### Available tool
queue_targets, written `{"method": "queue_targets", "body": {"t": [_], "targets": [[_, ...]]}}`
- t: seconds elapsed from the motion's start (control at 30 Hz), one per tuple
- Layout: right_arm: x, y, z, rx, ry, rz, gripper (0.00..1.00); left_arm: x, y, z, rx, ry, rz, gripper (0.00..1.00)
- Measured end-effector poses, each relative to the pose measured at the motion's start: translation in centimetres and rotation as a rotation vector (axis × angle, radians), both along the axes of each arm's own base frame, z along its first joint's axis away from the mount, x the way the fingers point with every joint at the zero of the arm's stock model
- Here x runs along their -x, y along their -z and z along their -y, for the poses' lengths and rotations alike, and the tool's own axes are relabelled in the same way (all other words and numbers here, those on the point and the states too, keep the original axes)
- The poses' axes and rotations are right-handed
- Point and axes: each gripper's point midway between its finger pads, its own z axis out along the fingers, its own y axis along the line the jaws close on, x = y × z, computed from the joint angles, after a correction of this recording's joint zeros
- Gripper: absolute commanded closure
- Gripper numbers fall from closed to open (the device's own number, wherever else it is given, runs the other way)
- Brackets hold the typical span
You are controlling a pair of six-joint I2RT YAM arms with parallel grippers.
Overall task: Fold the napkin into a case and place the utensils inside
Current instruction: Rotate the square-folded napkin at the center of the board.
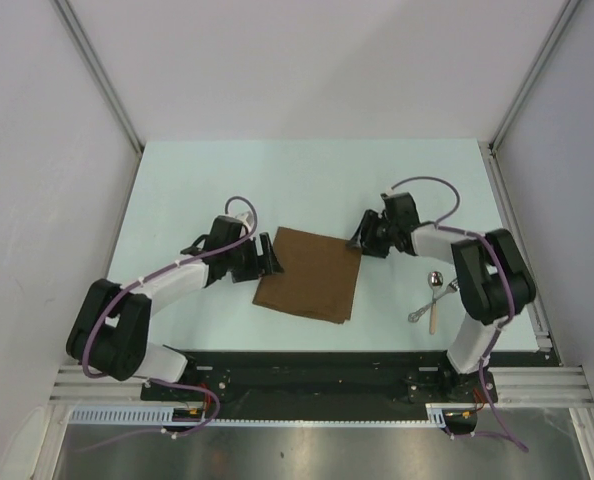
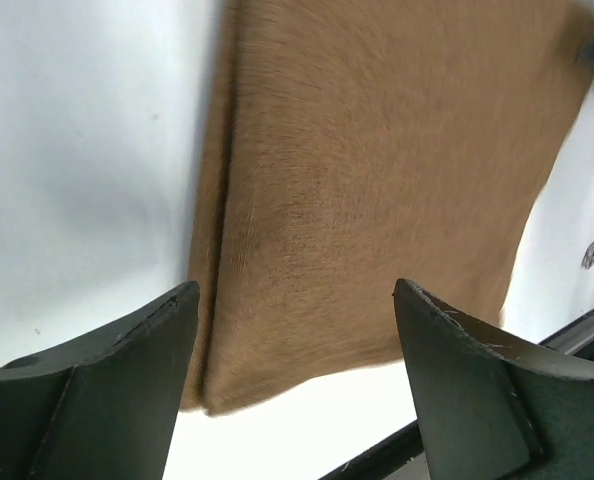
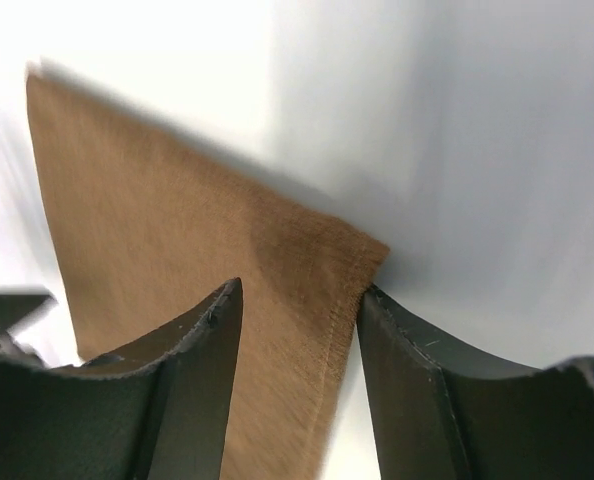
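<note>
1. Top external view: the utensils (image 1: 432,298), a spoon and a fork, lie together low on the right of the bench (image 1: 307,180), apart from the napkin (image 1: 309,273).
2. Folded and brown, the napkin lies flat mid-frame.
3. Left gripper (image 1: 273,257), jaws spread and empty, sits at the napkin's left edge.
4. Right gripper (image 1: 361,243), jaws apart, straddles its upper right corner.

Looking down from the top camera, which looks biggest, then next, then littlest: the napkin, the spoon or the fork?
1. The napkin, by far the biggest.
2. The spoon and the fork tie. They lie crossed and look about the same length, so I can't rank one over the other.
</note>
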Motion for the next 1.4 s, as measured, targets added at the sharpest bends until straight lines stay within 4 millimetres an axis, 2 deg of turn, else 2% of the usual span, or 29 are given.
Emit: {"method": "queue_targets", "body": {"t": [0.07,0.13,0.17,0.2,0.27,0.4,0.5,0.67,0.8,0.83,0.9,1.03,1.13,1.23,1.33,1.4], "targets": [[-2.9,-0.3,-0.8,0.014,-0.019,0.020,0.44,0.4,0.8,0.1,0.013,0.009,-0.013,0.18],[-4.7,-0.5,-0.8,0.052,-0.019,0.027,0.37,1.3,1.8,-0.1,0.016,0.015,-0.033,0.18],[-5.2,-0.7,-0.5,0.075,-0.012,0.029,0.31,1.9,2.4,-0.3,0.014,0.017,-0.047,0.18],[-5.5,-0.9,-0.1,0.098,-0.004,0.026,0.17,2.4,2.7,-0.2,0.028,0.020,-0.051,0.18],[-5.4,-1.1,0.8,0.133,0.007,0.023,0.13,2.8,2.3,-0.4,0.039,0.021,-0.027,0.19],[-2.4,-0.5,2.5,0.175,0.003,-0.014,0.14,4.3,2.5,-0.7,0.064,0.026,-0.016,0.21],[1.8,-0.3,3.3,0.178,-0.014,-0.039,0.20,5.0,2.6,-0.8,0.083,0.025,-0.001,0.25],[8.1,-0.1,2.4,0.166,-0.086,-0.074,0.23,5.6,2.9,-0.9,0.112,0.021,0.019,0.39],[11.5,-0.1,1.7,0.126,-0.121,-0.086,0.26,5.7,3.3,-1.1,0.108,0.013,0.021,0.57],[12.0,-0.2,1.5,0.114,-0.123,-0.088,0.26,5.8,3.5,-1.2,0.101,0.009,0.017,0.64],[12.8,-0.2,1.2,0.095,-0.126,-0.097,0.27,6.0,3.8,-1.4,0.092,0.005,0.012,0.71],[13.8,-0.1,0.8,0.074,-0.131,-0.109,0.28,6.5,4.3,-1.4,0.106,0.005,-0.003,0.94],[14.2,-0.1,0.7,0.059,-0.131,-0.112,0.29,7.4,4.5,-0.8,0.162,0.014,-0.010,1.00],[14.4,-0.1,0.6,0.049,-0.130,-0.116,0.30,8.7,4.5,0.2,0.212,0.032,-0.010,1.00],[14.5,-0.1,0.5,0.043,-0.129,-0.117,0.32,10.8,4.5,1.2,0.252,0.062,-0.030,1.00],[14.6,-0.1,0.6,0.042,-0.129,-0.117,0.37,11.6,4.4,1.3,0.266,0.061,-0.033,1.00]]}}
